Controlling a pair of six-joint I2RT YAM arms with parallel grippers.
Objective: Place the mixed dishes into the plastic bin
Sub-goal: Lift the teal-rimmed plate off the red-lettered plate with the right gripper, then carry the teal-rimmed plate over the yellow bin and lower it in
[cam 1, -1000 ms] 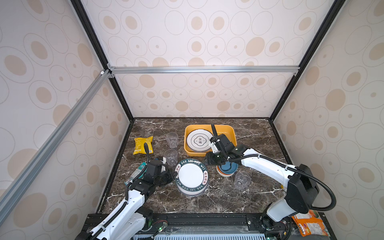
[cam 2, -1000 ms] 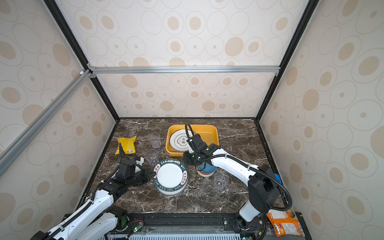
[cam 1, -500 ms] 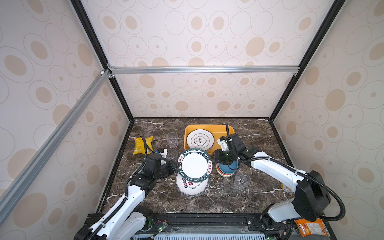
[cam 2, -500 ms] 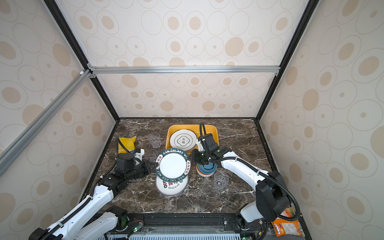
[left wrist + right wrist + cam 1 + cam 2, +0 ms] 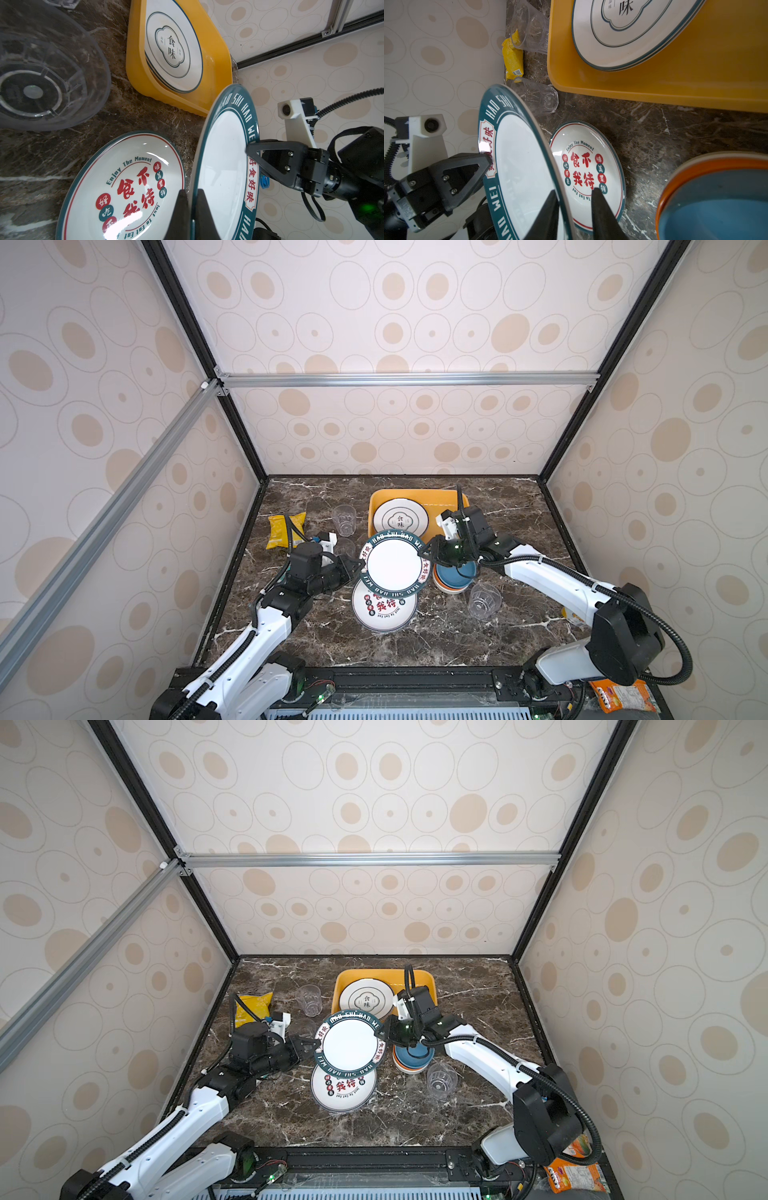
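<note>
A green-rimmed plate hangs tilted above a red-lettered plate that lies on the marble. My left gripper is shut on its left rim. My right gripper straddles the opposite rim, open: one finger lies on the plate face and the other stands clear of its underside. Just behind, the yellow plastic bin holds a black-ringed plate. A stack of bowls with the blue one on top sits under the right wrist.
Clear cups stand left of the bin, behind the left wrist and in front of the bowls. A yellow snack bag lies at the far left. An orange packet is off the table's front right corner.
The left gripper has lifted the green-rimmed plate off the red-lettered one and carried it toward the bin. The right gripper has stayed close to the plate's right rim, its jaws narrowing.
</note>
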